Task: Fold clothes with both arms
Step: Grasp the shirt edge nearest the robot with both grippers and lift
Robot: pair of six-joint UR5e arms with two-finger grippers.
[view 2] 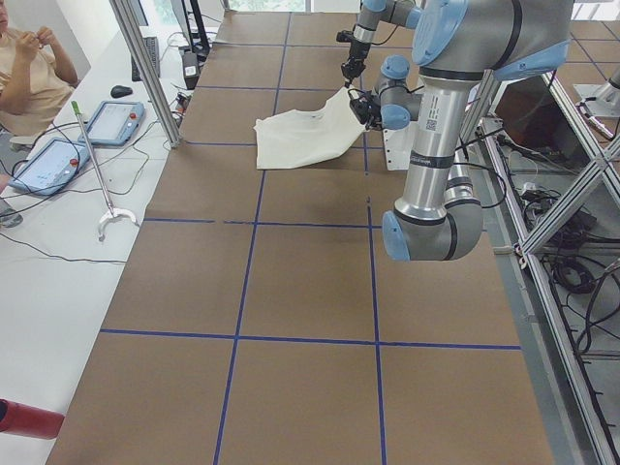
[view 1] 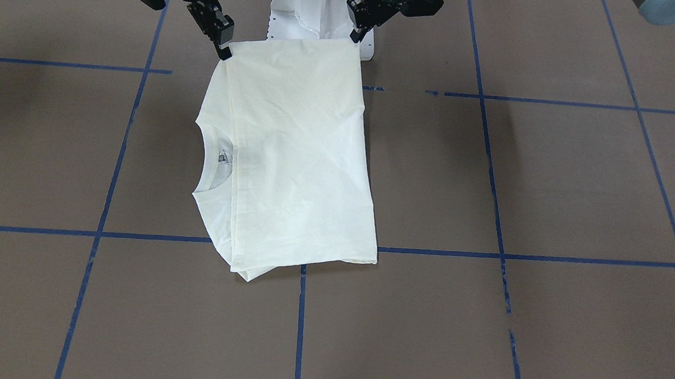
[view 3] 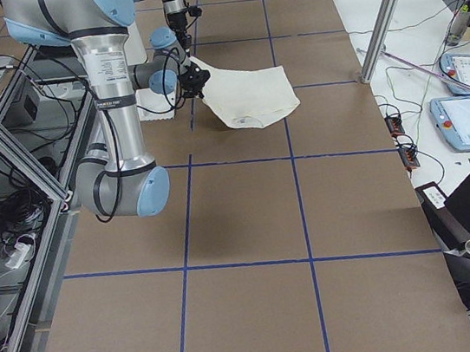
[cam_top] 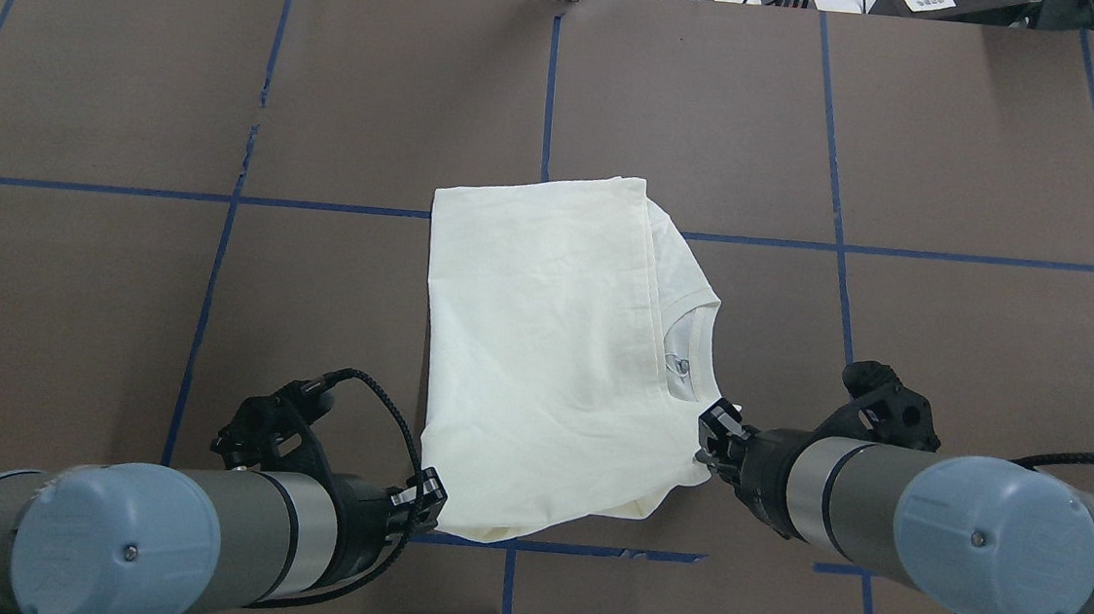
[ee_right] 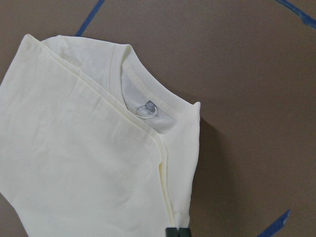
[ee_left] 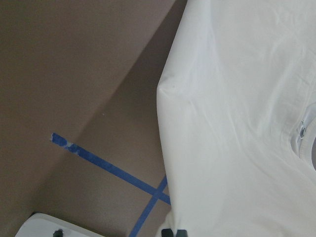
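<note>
Jaws pinch corners of thin, cream, rectangular-folded T-shirt [cam_top: 544, 346].

Bright, even light from overhead. Soft, diffuse shadows on tabletop [view 1: 558, 184]; darker shadow beside T-shirt [ee_right: 74, 163] in wrist views. All pics sharp.

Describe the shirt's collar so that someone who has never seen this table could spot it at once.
On the brown table crossed by blue tape lines lies one folded cream shirt. The collar is the curved, stitched band on the shirt's edge toward the robot's right, close to the right gripper. It alone has a small label just inside it.
</note>
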